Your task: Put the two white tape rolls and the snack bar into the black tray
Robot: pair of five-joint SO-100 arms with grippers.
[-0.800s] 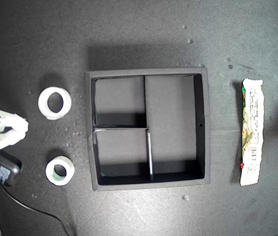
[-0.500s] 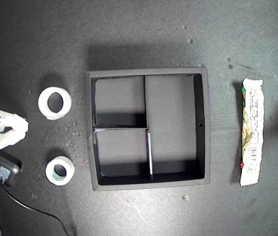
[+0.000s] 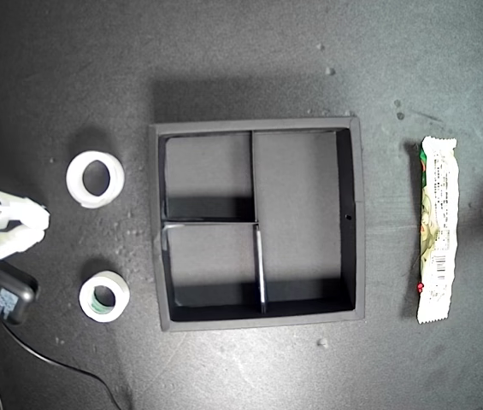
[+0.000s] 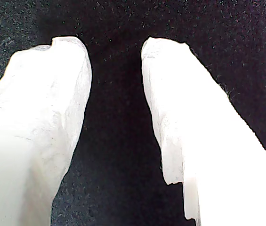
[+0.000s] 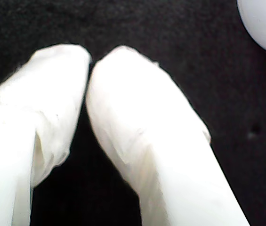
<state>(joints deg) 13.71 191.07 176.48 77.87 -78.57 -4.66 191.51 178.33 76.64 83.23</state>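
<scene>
Nothing has gone into the black tray (image 3: 359,218) yet: in the exterior view it sits at mid-frame with its two small compartments and its long compartment all bare. Everything the task asks for lies outside it on the dark mat (image 3: 241,60).

The all-white tape roll (image 3: 95,178) lies at the left of the exterior view, level with the tray's upper small compartment and apart from the tray wall. The roll with the greenish core (image 3: 104,295) lies below it, toward the lower left, near the tray's lower small compartment. The snack bar (image 3: 438,229) lies lengthwise at the right of that view, parallel to the tray's right wall and clear of it.

My first gripper (image 4: 115,47) holds nothing; its white-wrapped fingers stand parted with bare mat between them. My second gripper (image 5: 91,57) is also empty, its fingertips pressed together or very nearly so; a curved white edge (image 5: 264,23) in its wrist view is probably a tape roll, though I cannot tell which.

All three placements remain, by my judgement: both rolls and the bar have yet to be picked up.
</scene>
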